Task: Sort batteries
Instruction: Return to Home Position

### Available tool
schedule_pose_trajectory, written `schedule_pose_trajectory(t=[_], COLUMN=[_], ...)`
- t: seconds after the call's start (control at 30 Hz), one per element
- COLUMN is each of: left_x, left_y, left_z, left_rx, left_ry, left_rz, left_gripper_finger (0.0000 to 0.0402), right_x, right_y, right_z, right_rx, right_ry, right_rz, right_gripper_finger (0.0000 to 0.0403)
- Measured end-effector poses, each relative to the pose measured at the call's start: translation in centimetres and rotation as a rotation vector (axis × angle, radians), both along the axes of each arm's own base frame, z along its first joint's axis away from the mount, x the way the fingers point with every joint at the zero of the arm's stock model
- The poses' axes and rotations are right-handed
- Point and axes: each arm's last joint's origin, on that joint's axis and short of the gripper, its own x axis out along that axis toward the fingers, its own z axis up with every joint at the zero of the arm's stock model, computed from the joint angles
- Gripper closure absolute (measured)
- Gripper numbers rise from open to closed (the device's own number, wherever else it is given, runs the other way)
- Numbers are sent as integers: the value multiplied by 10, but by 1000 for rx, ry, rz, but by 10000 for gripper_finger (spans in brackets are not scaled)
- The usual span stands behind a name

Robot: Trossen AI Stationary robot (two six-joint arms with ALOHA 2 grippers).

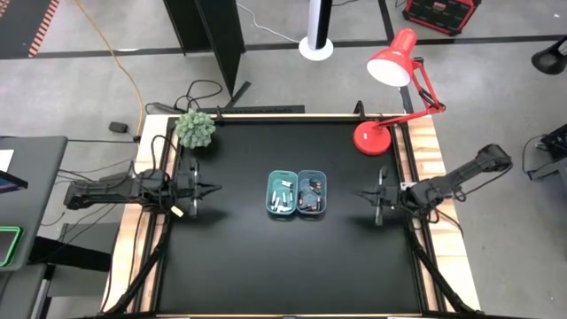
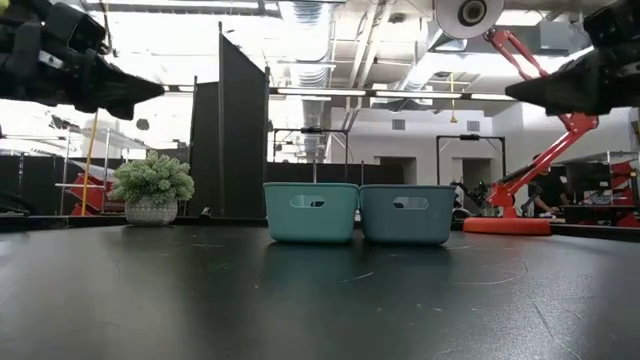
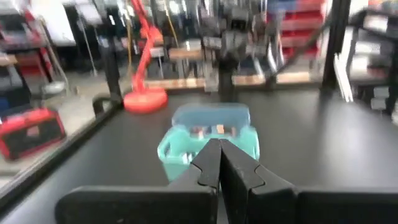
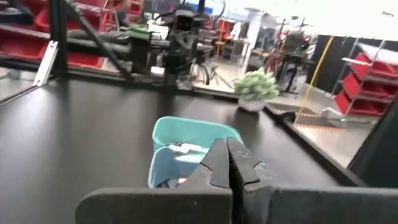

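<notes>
The left pincer (image 1: 215, 188) was closed and held nothing. In its wrist view the two dark fingers (image 3: 211, 163) pressed together along their whole length. The right pincer (image 1: 361, 196) was closed and empty in the same way, with its fingers (image 4: 219, 163) touching. In the low view both hung high above the black desk (image 1: 248, 257), the left pincer (image 2: 160, 90) on one side and the right pincer (image 2: 508, 92) on the other, with their tips turned toward each other.

Between the two pincers, well apart from both, two small containers stood on the desk with their long walls touching. The teal rectangular plastic tray (image 1: 269, 193) was the one on the side of the left pincer. It contained the white and silver batteries (image 1: 282, 197), which lay loose on its floor. The blue rectangular plastic tray (image 1: 324, 193) was on the side of the right pincer and contained the dark batteries (image 1: 310, 197), several of them in a small heap. The exact number in each tray could not be counted. No battery was seen on the desk outside the trays.

A small green plant (image 1: 195, 129) in a pale pot stood near the left pincer, toward the far edge of the desk. The round base of a red metal lamp (image 1: 372, 137) stood near the right pincer, also at the far edge.
</notes>
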Motion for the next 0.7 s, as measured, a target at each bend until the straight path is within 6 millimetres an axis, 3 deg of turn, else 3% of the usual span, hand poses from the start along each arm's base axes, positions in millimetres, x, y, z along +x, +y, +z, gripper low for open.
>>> schedule_pose_trajectory(t=[0.3, 0.7], left_x=[3, 3], left_y=[-1, -1], left_z=[-5, -6], left_rx=[12, 31], left_ry=[-11, 4], left_rz=[-34, -39], left_gripper_finger=[401, 401], right_x=[-19, -20], right_y=[-10, -12], right_z=[6, 6], right_rx=[29, 22], right_ry=[-88, -85], right_rz=[-33, -70], right_gripper_finger=[403, 403])
